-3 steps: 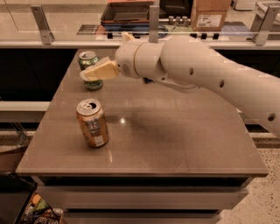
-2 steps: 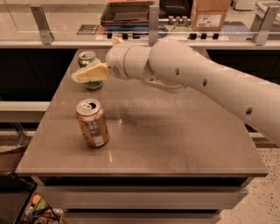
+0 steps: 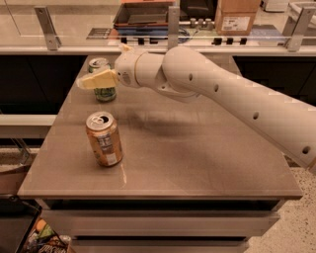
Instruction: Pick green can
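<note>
The green can (image 3: 105,93) stands upright at the far left of the table (image 3: 197,158). It is light green with pale markings and a silver top. My gripper (image 3: 95,79) is at the end of the white arm that reaches in from the right. It hangs at the can's height, directly in front of it, and covers the can's middle, so only the can's top and base show. I cannot tell whether it touches the can.
An orange-tan can (image 3: 103,139) with a white label stands upright nearer the front left of the table. Behind the table runs a counter with a dark tray (image 3: 143,15), a cardboard box (image 3: 237,17) and metal posts.
The arm has swung left. The gripper has moved a little further across the can's front, and now reaches past its left edge.
</note>
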Controlling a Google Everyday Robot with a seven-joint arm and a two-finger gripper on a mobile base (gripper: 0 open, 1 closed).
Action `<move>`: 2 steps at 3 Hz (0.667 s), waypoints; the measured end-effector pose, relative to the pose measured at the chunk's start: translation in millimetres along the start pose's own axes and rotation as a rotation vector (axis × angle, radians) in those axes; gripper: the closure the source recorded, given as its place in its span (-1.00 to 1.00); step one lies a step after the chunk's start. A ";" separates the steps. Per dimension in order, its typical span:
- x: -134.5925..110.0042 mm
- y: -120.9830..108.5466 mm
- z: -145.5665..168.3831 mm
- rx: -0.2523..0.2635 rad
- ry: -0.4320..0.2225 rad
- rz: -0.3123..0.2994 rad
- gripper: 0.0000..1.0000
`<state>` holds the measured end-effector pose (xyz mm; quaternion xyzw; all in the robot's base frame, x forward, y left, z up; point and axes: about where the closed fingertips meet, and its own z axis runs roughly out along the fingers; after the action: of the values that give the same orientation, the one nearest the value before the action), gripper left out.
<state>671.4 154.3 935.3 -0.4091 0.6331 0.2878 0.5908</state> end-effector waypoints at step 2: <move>19.5 -7.5 21.0 -0.006 -0.021 0.034 -1.00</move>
<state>689.3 164.9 914.1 -0.3970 0.6328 0.3041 0.5912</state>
